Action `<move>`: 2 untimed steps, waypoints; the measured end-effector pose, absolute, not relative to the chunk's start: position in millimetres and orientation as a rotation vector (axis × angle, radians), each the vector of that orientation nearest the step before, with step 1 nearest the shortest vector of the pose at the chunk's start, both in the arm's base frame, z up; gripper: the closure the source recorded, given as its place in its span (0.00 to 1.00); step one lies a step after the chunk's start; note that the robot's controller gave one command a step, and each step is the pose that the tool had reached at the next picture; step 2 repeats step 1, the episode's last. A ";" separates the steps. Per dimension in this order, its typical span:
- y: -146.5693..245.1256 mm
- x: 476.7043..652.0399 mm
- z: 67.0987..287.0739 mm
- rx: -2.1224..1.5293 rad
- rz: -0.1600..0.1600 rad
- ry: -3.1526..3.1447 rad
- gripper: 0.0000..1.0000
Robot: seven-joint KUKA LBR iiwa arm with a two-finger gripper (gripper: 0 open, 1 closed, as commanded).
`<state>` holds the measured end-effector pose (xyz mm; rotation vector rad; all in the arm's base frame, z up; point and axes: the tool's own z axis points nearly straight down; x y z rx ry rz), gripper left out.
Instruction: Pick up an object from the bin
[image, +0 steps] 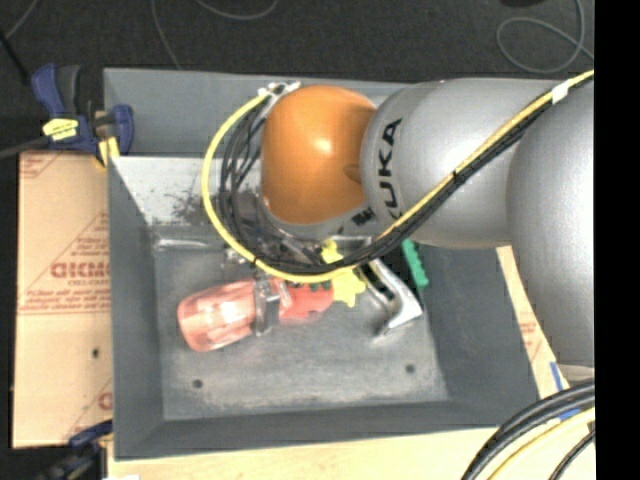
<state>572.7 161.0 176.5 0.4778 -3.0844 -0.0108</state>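
Observation:
My gripper [266, 304] reaches down from under the arm's orange cover into the middle of the bin. It stands right on a pink see-through plastic thing [212, 318] that lies on its side at the left, where this meets a red piece [306, 304]. A small yellow thing [346, 288] lies just to the right of the red piece. The cover and cables hide most of the gripper.
A silver metal piece [397, 310] lies right of centre, with a green thing [415, 266] behind it, partly under the arm. Dark crumbs lie in the bin's back left corner. The arm covers the back right of the bin.

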 end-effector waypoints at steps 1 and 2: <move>163.4 571.2 250.3 0.485 -0.013 -3.102 1.00; 163.4 571.2 250.3 0.485 -0.013 -3.102 1.00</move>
